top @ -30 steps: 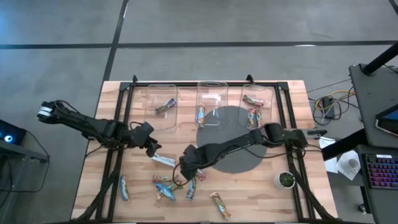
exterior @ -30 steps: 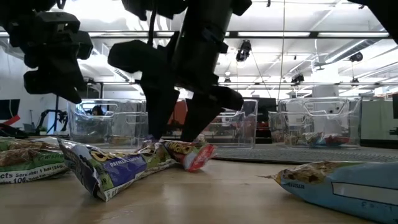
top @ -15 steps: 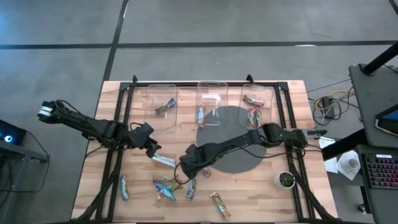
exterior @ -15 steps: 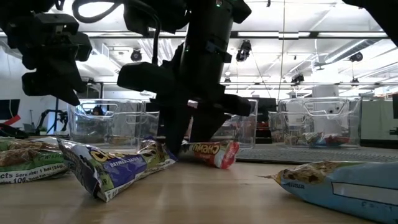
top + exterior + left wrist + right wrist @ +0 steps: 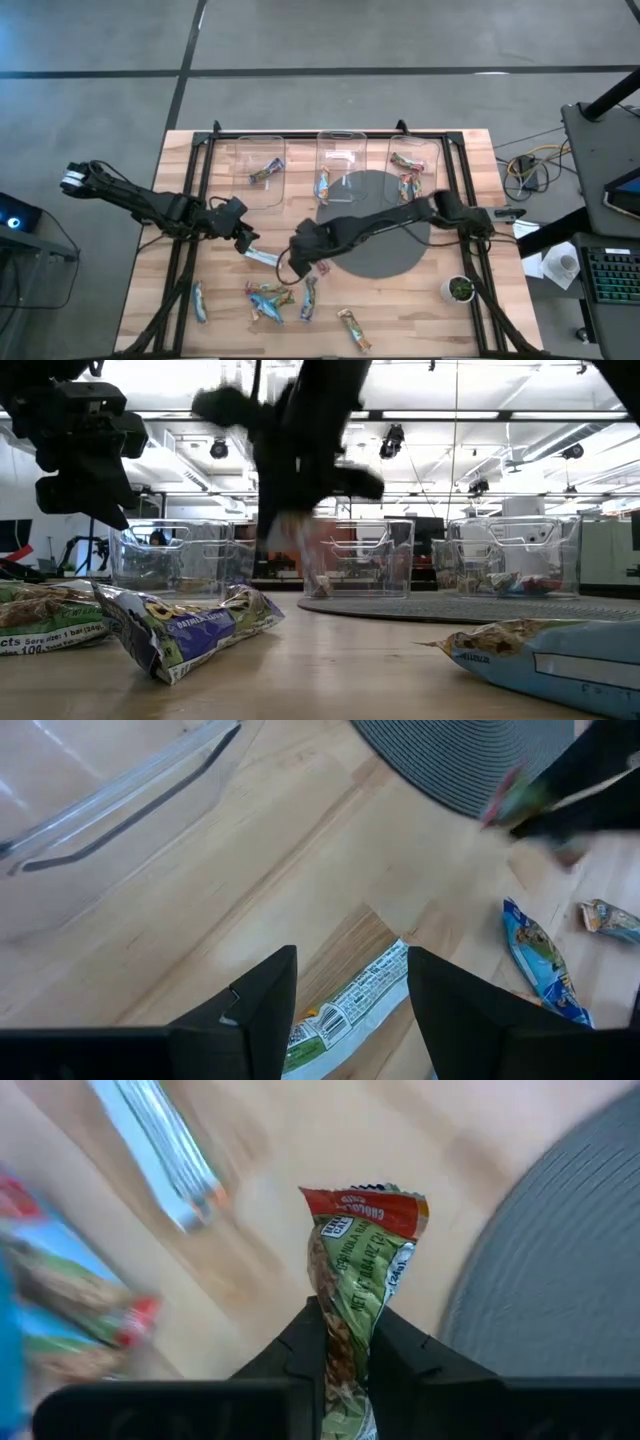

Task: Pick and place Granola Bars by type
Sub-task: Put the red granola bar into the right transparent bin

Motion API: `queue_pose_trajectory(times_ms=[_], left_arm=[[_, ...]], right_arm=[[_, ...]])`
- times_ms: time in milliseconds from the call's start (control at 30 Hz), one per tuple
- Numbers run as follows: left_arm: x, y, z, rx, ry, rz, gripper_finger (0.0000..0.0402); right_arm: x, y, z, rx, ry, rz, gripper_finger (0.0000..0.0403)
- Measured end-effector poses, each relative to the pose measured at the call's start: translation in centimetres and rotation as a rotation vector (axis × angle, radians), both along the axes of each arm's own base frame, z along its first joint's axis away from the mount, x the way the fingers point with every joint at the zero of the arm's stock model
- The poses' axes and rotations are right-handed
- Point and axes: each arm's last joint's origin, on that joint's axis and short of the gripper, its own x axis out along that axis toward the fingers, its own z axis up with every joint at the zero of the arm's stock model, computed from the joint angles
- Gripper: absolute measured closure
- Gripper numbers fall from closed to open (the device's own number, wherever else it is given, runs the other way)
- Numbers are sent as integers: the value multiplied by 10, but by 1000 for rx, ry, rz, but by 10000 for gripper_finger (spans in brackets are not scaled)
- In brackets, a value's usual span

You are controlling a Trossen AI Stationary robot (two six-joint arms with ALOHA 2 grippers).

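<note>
Right gripper point(image 5: 305, 255): I see it above the wood near the middle of the table, at the left edge of the round grey mat point(image 5: 385, 262). Its fingers point(image 5: 300, 1345) are pressed together on a bar.
Held bar point(image 5: 362, 1260): a green and red wrapper. It sticks out forward from between the fingers, and the red end is the far one. It is lifted off the table; in the low view it is only a blur under the arm.
Left gripper point(image 5: 243, 238): it hovers over the left part of the table, a little left of the right gripper. I see its fingers point(image 5: 262, 1000) spread apart, with nothing between them.
White bar point(image 5: 345, 1008): it lies flat on the wood, just beyond and between the left fingers, not touched by them.
Loose bars point(image 5: 270, 300): a small group lies on the wood near the front edge, below both grippers.
Blue bar point(image 5: 538, 958): it lies alone on the wood, apart from the white bar.
Bins point(image 5: 338, 165): three clear bins stand in a row at the back of the table, the right one with three bars inside, the other two with one each.
</note>
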Motion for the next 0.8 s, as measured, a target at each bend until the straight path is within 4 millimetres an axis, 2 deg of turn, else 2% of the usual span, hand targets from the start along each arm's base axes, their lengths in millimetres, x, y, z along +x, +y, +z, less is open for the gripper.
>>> queue_pose_trajectory(times_ms=[100, 200, 367, 467, 533, 633, 800], left_arm=[[0, 0, 0, 1, 0, -1, 228], [0, 0, 0, 9, 1, -10, 228], [0, 0, 0, 6, -1, 2, 228], [0, 1, 0, -1, -4, 30, 228], [0, 1, 0, 1, -11, 65, 228], [0, 3, 1, 8, -25, 122, 228], [0, 3, 1, 20, -31, 142, 228]], right_arm=[[-10, -12, 37, -91, -79, -64, 356], [-24, -39, 64, -165, -82, -154, 358], [-61, -102, 83, -230, 98, -315, 356], [-85, -137, 96, -237, 107, -383, 356], [-102, -157, 104, -244, 110, -438, 355], [-132, -183, 104, -247, 143, -540, 355], [-189, -209, 88, -168, 209, -667, 354]])
